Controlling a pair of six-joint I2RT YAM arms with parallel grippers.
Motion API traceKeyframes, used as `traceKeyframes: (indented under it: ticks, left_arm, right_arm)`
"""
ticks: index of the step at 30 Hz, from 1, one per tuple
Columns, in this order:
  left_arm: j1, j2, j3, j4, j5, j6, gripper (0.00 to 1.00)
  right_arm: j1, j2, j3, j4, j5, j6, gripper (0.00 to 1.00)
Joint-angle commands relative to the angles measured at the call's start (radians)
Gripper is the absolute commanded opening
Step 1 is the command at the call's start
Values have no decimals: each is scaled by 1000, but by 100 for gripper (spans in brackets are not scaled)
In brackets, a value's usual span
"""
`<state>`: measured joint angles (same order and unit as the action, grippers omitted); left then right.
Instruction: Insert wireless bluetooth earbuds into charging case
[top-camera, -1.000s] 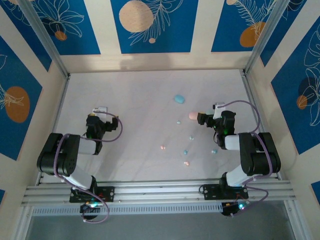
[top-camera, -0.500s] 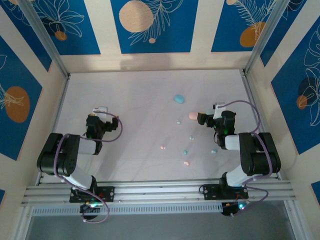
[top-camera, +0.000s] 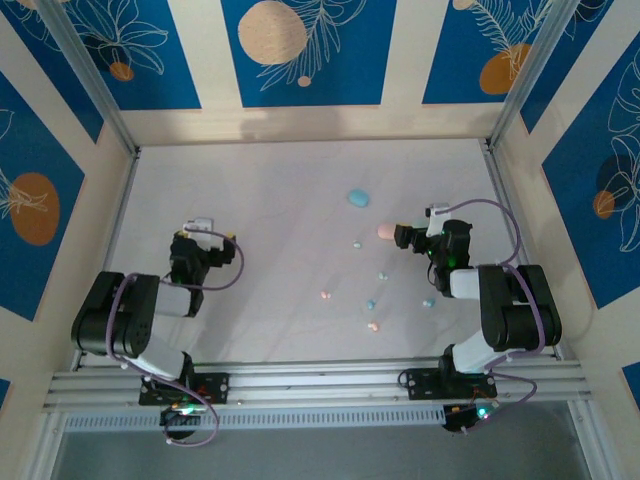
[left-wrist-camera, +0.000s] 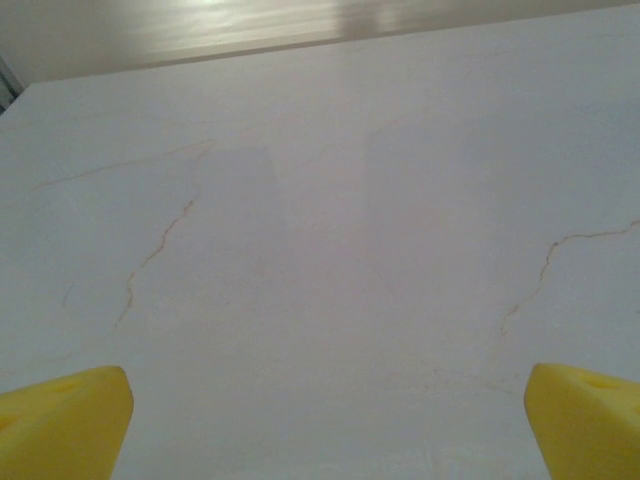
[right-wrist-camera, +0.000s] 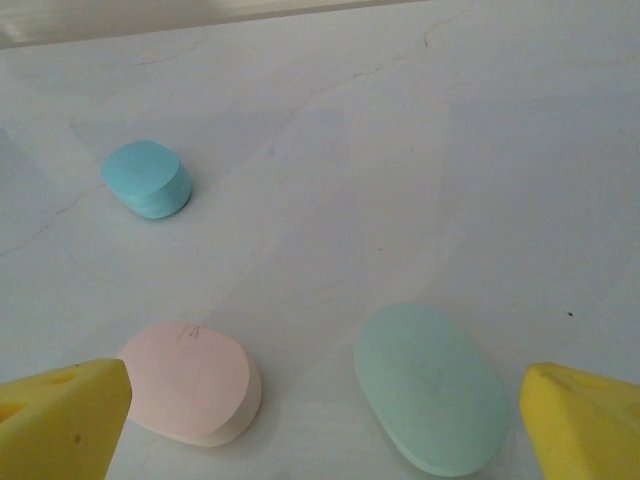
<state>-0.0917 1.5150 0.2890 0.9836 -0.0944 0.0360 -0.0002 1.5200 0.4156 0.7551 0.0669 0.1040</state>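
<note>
The left half of the pale marbled surface (top-camera: 270, 200) lies bare ahead of the left pincer (left-wrist-camera: 327, 410), whose yellow fingers are spread wide with nothing between them. Just before the wide-spread right pincer (right-wrist-camera: 320, 420), a pink pebble-shaped plastic case (right-wrist-camera: 190, 382) and a mint-green pebble-shaped case (right-wrist-camera: 432, 388) sit apart, with a bare lane between them (a narrow one). A light blue rounded case (right-wrist-camera: 147, 178) stands farther off. Tiny pastel plastic earbuds (top-camera: 371, 303) dot the middle ground.

Slight retreat of left arm; left end effector (top-camera: 200, 228) shifted nearer, a touch leftward
</note>
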Motion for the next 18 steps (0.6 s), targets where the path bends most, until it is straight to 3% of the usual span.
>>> traceKeyframes:
  ticks: [1,8,13,16,18]
  left_arm:
    - [15,-98,4,-22,-44,-15,100]
    - [15,-312,89,-380,-140,-112,100]
    - [15,-405,249,-773,-231,-258,100]
    - [17,-434,326,-957,-122,-318,100]
    - [18,-445,343,-1002,42,-336,100]
  right_arm:
    - [-6,-47,43,-63,-4,-1,99]
    - [-47,-118,245,-526,2,152,99]
    - [-68,-89,454,-831,-92,311,99]
    - [-85,-8,604,-970,-324,292,99]
    - [-87,53,679,-1011,-481,287,91]
